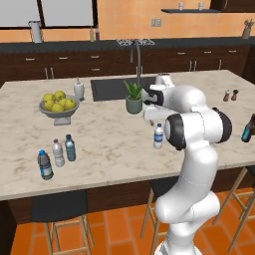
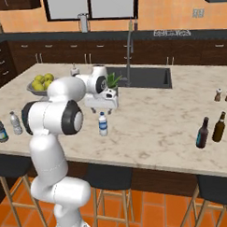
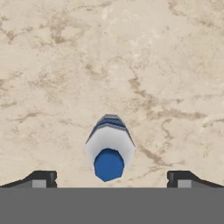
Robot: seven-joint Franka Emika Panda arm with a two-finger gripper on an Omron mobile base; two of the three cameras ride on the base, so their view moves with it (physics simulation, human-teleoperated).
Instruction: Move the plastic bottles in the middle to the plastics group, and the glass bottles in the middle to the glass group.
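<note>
A clear plastic bottle (image 1: 158, 136) (image 2: 103, 123) with a blue cap and white-blue label stands upright mid-counter. My gripper (image 2: 102, 109) (image 1: 152, 122) hangs just above it, pointing down, open. The hand view looks straight down on the bottle's blue cap (image 3: 109, 164), which lies between the wide-spread fingertips (image 3: 40, 179) of the gripper (image 3: 111, 179). At the left counter end stand the dark green-labelled bottle (image 1: 45, 165) (image 2: 0, 129), the pale clear bottle (image 1: 58, 153) (image 2: 15, 123) and a blue-tinted bottle (image 1: 70, 148). At the right end are a dark teal-labelled glass bottle (image 2: 202, 132) (image 1: 247, 128) and a brown bottle (image 2: 219, 126).
A bowl of lemons (image 1: 59, 105) and a white dispenser (image 1: 78, 89) sit at the back left. A potted plant (image 1: 133, 97) stands by the sink (image 1: 107, 88). Salt and pepper shakers (image 2: 223, 95) are at the back right. Stools (image 2: 109, 181) stand under the front edge.
</note>
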